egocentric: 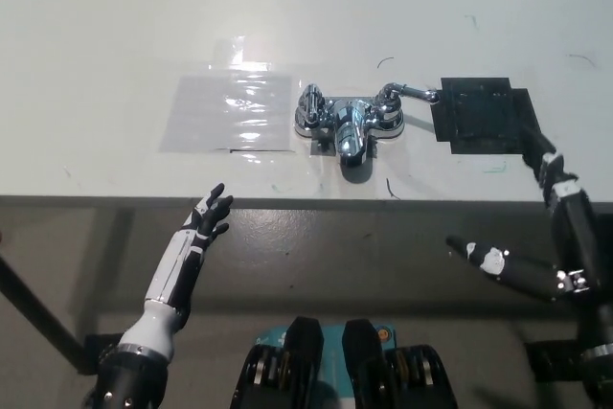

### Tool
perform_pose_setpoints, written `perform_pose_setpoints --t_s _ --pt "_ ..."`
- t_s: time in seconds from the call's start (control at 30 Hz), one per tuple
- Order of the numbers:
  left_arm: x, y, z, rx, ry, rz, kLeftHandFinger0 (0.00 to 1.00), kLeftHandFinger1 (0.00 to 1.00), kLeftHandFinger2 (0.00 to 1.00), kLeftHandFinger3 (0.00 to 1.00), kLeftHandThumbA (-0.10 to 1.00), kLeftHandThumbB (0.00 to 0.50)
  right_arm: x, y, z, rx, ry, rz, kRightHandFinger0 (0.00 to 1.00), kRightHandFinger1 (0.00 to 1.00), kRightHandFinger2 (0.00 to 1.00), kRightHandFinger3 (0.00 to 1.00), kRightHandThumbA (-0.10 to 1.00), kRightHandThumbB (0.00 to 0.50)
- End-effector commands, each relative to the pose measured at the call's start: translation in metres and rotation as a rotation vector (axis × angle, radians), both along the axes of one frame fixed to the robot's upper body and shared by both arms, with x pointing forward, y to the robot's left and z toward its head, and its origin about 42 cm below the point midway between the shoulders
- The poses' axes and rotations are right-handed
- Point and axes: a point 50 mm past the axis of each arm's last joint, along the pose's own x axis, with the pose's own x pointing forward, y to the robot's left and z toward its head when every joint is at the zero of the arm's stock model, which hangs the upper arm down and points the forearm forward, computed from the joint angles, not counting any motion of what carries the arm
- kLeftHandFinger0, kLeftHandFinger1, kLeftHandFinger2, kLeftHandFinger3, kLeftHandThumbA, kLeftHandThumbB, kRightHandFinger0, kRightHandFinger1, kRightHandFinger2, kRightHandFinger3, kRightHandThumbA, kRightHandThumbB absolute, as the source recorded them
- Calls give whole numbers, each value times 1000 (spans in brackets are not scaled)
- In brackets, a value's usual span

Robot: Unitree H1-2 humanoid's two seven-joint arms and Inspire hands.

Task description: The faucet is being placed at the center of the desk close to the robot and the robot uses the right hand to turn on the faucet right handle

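My right hand (567, 270) is spread wide and holds nothing. It hangs off the front edge of the desk (115, 26), to the right of the faucet (349, 122), nearer me and well apart from it. The chrome faucet stands at the desk's near middle. Its right handle (407, 94) is a thin lever reaching out toward the black patch (484, 117) just right of the faucet. I judge the lever rigid, polished and slippery, so I would hook my fingers across it near its free end for leverage. I cannot tell whether the faucet is fastened down. My left hand (206, 220) rests open, left of the faucet and below the desk edge.
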Motion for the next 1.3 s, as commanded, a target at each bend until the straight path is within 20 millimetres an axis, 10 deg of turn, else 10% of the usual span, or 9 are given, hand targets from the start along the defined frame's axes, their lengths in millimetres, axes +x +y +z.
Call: perform_pose_setpoints --t_s 0.0,0.57,1.27 --pt "9 -2 28 -13 -100 -19 1000 1000 1000 1000 1000 89 11 -7 -32 233 -104 -109 1000 1000 1000 1000 808 0" --pt "20 -16 36 1 -128 -74 1000 1000 1000 1000 1000 61 11 -26 -67 256 14 -141 1000 1000 1000 1000 851 0" --pt "-42 -4 -15 22 14 -52 1000 1000 1000 1000 1000 19 -43 -11 -112 219 180 -84 1000 1000 1000 1000 709 0"
